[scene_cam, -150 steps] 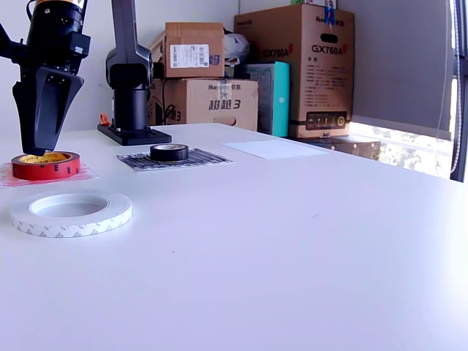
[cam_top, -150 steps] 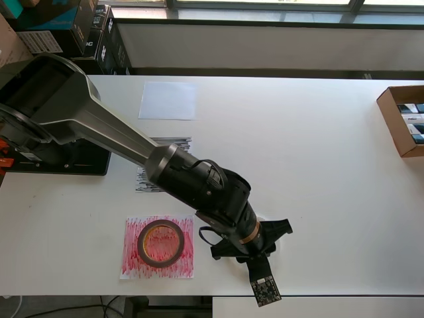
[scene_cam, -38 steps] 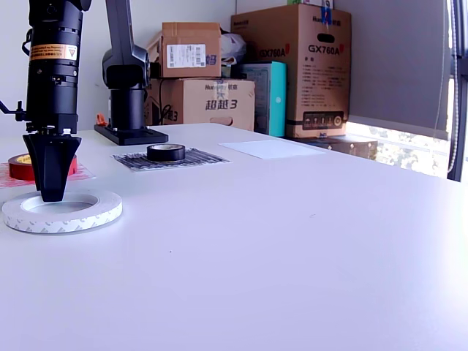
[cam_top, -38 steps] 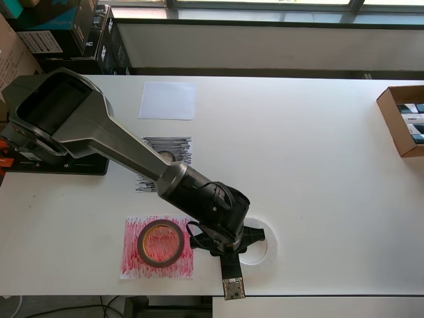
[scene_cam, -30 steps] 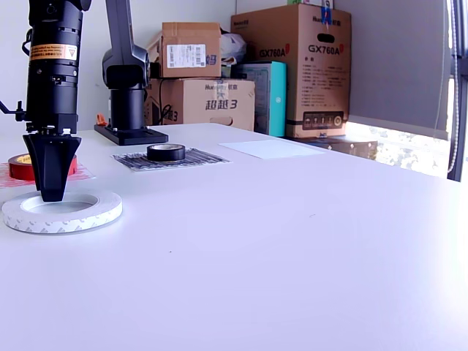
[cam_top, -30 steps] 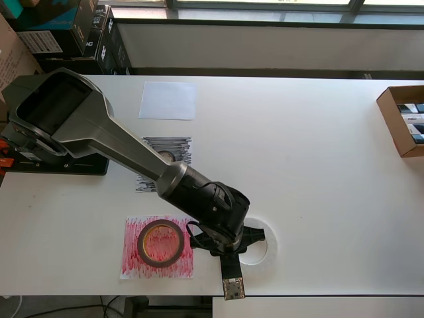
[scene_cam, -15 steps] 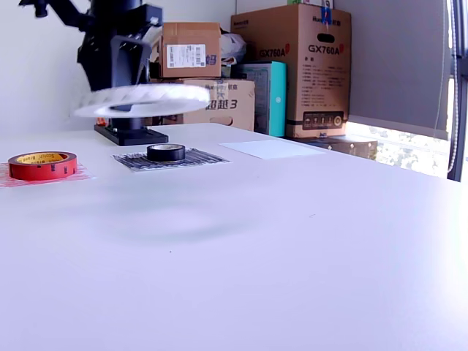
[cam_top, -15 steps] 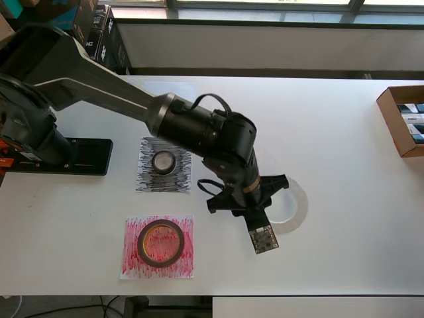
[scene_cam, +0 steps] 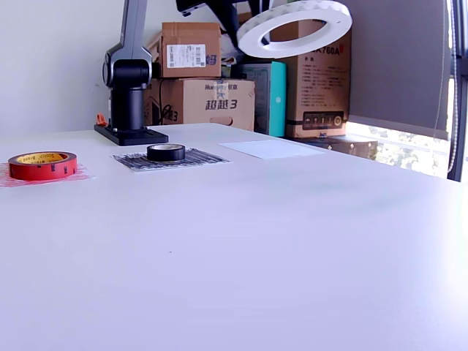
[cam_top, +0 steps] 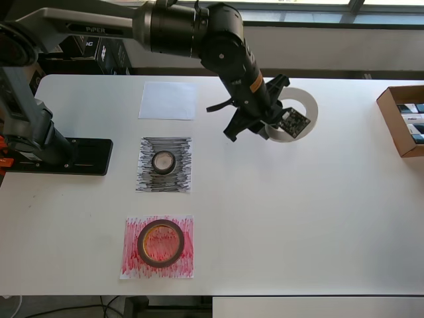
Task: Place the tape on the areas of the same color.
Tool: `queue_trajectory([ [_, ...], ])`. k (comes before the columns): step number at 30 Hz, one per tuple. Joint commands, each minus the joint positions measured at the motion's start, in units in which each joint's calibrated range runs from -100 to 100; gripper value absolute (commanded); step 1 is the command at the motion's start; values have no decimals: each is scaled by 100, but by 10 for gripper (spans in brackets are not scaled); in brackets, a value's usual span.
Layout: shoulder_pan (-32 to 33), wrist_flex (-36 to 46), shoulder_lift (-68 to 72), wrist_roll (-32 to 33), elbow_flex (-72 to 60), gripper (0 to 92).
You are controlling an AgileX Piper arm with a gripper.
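Note:
My gripper [cam_top: 270, 124] is shut on the white tape ring [cam_top: 310, 109] and holds it high above the table, to the right of the plain white sheet [cam_top: 168, 101] in the overhead view. In the exterior view the ring [scene_cam: 292, 50] hangs tilted near the top edge, with the gripper [scene_cam: 232, 16] dark behind it. A black tape roll [cam_top: 163, 161] lies on the black scribbled sheet [cam_top: 147, 180]. A red tape roll [cam_top: 160, 242] lies on the red scribbled sheet [cam_top: 132, 265]. The white sheet [scene_cam: 274, 148] is bare.
The arm's black base plate [cam_top: 79, 156] stands at the overhead view's left edge of the table. An open cardboard box [cam_top: 397, 126] sits at the right edge. Stacked cartons [scene_cam: 219, 80] stand behind the table's far side.
The gripper took hold of the white tape near the front edge, lifted it, and carried it across the table to beside the white sheet, higher than half a second ago.

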Motion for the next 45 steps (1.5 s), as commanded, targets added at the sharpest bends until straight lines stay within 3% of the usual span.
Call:
queue_trajectory([
  [1, 815, -1043, -464, -1315, 788, 1],
  [10, 1849, -1714, -1101, -2159, 1979, 1],
  [22, 2520, -1756, -1615, -2240, 3533, 1],
  [45, 2283, -1663, -1896, -5777, 4423, 1],
])
